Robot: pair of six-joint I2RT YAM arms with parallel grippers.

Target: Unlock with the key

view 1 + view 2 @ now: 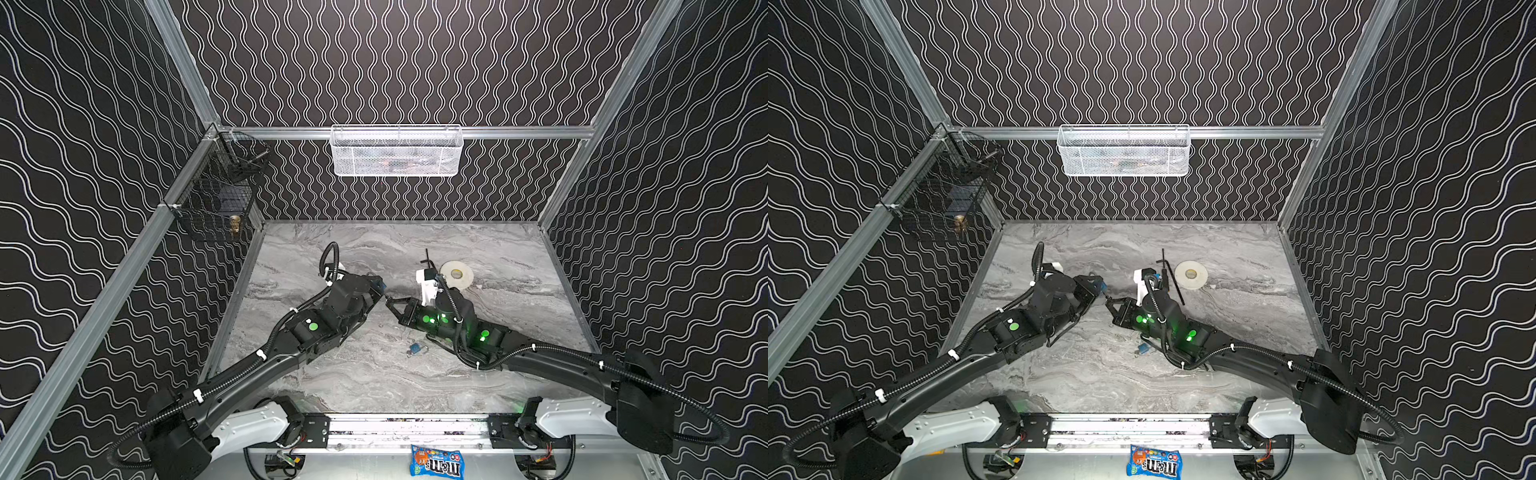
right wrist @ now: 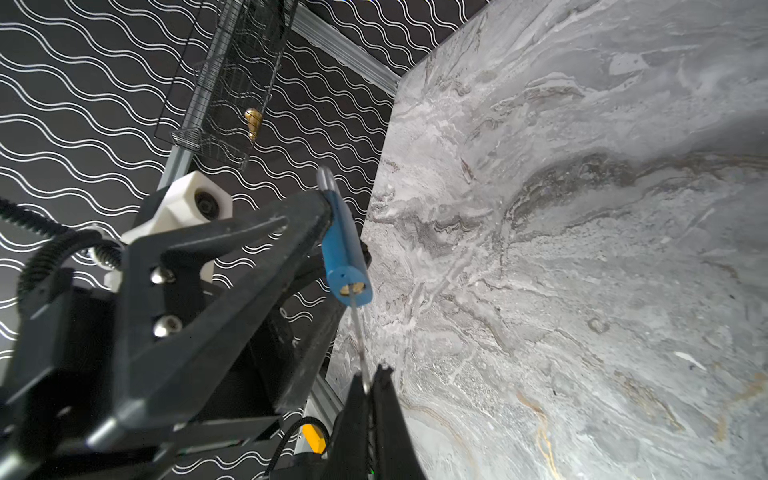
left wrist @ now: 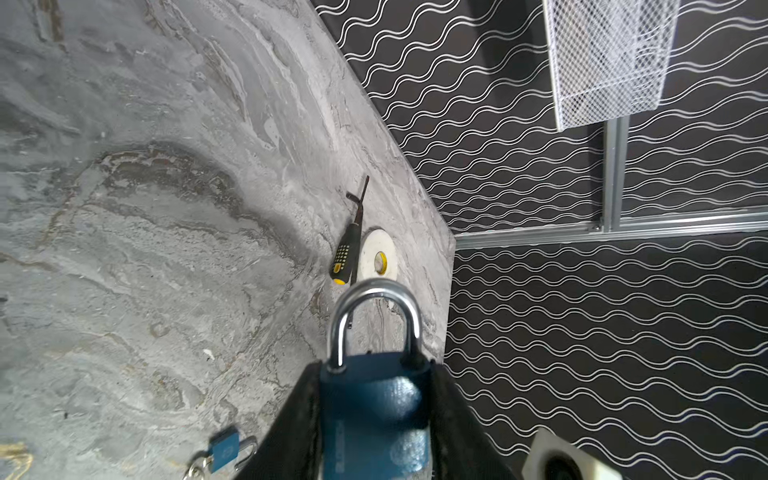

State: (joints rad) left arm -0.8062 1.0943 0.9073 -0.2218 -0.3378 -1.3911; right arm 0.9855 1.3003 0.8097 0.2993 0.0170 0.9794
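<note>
In a top view the left end effector (image 1: 376, 287) grips the blue padlock (image 1: 379, 284) off the table (image 1: 498, 332) and the right end effector (image 1: 390, 300), pinched shut on the key (image 1: 386, 296), meets it, while the white mesh basket (image 1: 397, 151) holds things too blurred to name and the black wire basket (image 1: 216, 195) on the side wall holds a brass piece (image 1: 235, 224). The left wrist view shows the shackle (image 3: 376, 316) seated in both holes of the body, so the lock looks not yet opened. In the right wrist view the key's blade reaches the brass keyhole (image 2: 353, 289), so I judge insertion begun, with the turn and shackle release left.
</note>
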